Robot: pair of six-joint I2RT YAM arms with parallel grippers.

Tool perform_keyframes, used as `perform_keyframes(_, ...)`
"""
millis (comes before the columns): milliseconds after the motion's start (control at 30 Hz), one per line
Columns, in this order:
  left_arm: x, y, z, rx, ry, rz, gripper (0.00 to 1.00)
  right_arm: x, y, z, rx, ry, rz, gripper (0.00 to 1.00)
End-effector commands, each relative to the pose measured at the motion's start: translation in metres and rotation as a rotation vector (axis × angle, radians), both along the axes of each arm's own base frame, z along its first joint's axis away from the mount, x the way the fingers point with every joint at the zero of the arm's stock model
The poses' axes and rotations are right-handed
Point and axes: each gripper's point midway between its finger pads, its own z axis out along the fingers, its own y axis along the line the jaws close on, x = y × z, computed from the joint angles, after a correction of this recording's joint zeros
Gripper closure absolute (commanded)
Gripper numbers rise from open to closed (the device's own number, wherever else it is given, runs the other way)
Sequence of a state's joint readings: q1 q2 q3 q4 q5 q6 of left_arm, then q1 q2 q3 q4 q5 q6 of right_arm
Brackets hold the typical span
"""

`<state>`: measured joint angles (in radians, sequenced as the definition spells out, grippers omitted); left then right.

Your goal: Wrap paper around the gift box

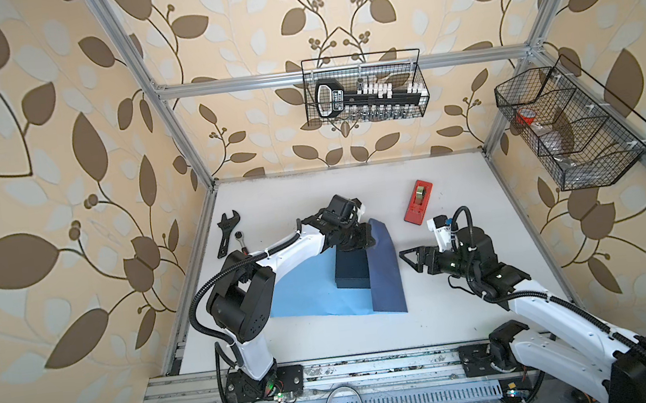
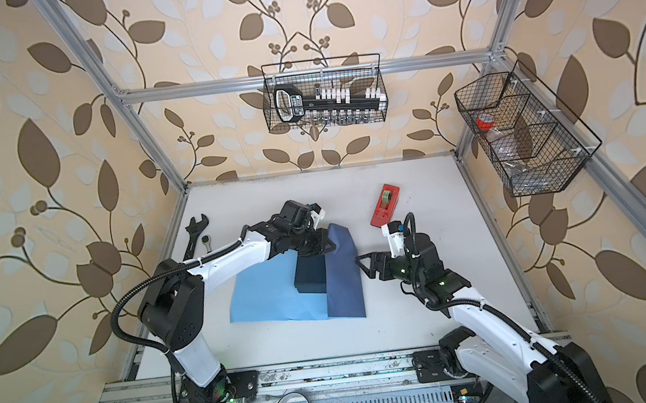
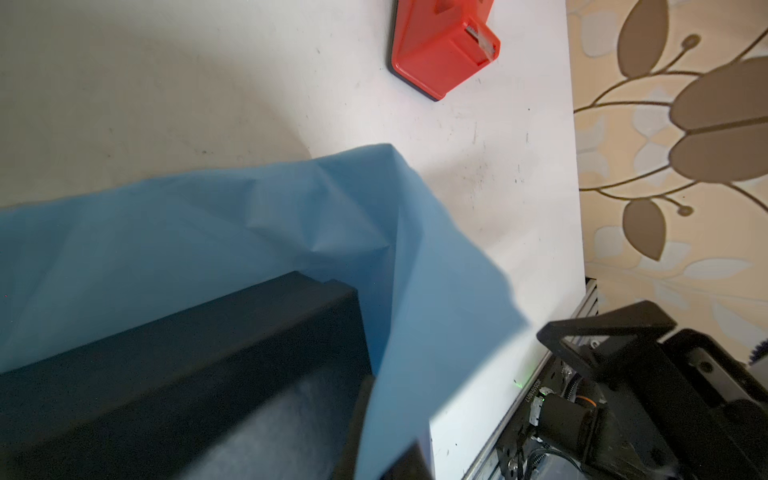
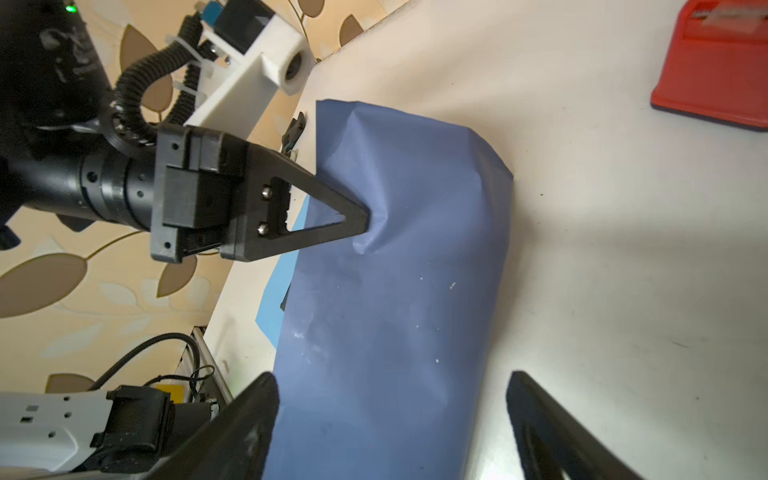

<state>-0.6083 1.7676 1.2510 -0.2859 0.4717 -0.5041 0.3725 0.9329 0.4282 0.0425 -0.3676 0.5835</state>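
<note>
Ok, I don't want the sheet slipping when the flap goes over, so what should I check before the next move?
1. Left gripper shut on the dark flap of the large thin blue paper sheet: ok.
2. Right gripper open, beside the flap: ok.
3. Flat dark navy cardboard gift box sitting on the sheet: ok.
4. Flap covering the box lid: not ok, lid bare.
5. Red plastic tape dispenser apart from the sheet: ok.

The gift box is seated on the paper. A darker flap is folded up beside it, pinched at its far end by the left gripper.
</note>
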Motion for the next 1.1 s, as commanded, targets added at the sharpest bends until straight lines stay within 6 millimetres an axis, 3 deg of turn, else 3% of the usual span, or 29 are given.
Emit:
perform_keyframes(0,-0.005,0.002,0.027,-0.087,-0.036,-0.062,1.00,0.008,-0.001,0.000,-0.071,-0.008,-0.033,0.08)
perform_keyframes(633,0.013,0.040,0.035,-0.172,0.016,-0.049,1.00,0.035,0.034,-0.018,-0.105,0.100,-0.021,0.01)
perform_keyframes(1067,0.018,0.066,0.021,-0.196,0.050,0.008,1.00,0.047,0.051,-0.029,-0.104,0.146,0.001,0.00)
